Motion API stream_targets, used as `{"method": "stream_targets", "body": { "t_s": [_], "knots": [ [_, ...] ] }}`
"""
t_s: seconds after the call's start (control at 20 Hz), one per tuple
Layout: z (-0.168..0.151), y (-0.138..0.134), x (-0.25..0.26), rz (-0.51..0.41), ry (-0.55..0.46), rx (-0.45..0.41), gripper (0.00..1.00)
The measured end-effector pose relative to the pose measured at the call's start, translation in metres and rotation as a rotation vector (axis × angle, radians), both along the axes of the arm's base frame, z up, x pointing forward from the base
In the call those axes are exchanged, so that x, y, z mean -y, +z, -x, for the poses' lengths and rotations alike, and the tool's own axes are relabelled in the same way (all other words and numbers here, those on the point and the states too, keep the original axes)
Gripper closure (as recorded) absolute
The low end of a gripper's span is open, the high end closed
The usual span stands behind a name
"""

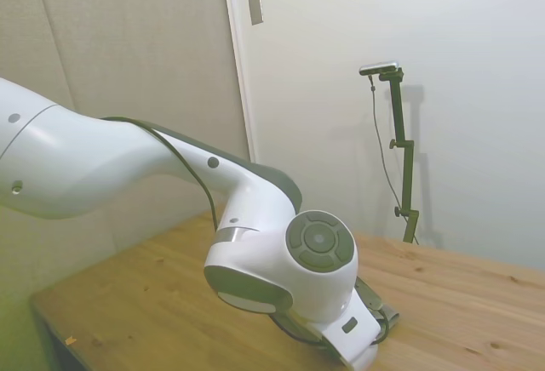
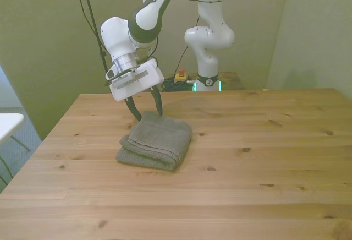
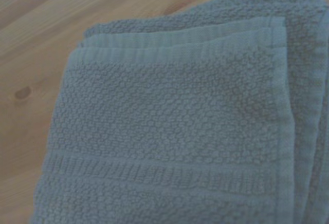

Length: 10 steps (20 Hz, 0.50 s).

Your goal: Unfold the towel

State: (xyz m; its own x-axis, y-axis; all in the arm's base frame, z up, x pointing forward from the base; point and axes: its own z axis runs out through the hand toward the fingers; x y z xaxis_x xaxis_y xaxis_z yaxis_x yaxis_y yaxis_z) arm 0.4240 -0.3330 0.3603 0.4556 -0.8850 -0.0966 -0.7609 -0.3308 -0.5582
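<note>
The towel [image 2: 156,141] lies folded in layers on the wooden table, toward the front view's left. It is grey-green terry cloth. My gripper [image 2: 147,113] stands open at the towel's far corner, its two dark fingers pointing down with the tips at the cloth's edge. The wrist view shows the towel [image 3: 175,126] from close by, with stacked hemmed edges along one side. In the side view the arm's white body hides the towel.
The wooden table [image 2: 264,157] stretches wide to the front view's right of the towel. Behind its far edge stands the robot's base [image 2: 209,42] with cables and a small red-and-yellow button box [image 2: 180,76].
</note>
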Motion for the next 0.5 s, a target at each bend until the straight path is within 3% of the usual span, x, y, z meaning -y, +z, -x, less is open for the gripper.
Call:
{"method": "stream_targets", "body": {
  "t_s": [0.5],
  "knots": [
    [0.0026, -0.008, 0.0087, -0.011, -0.015, 0.004, 1.0]
  ]
}}
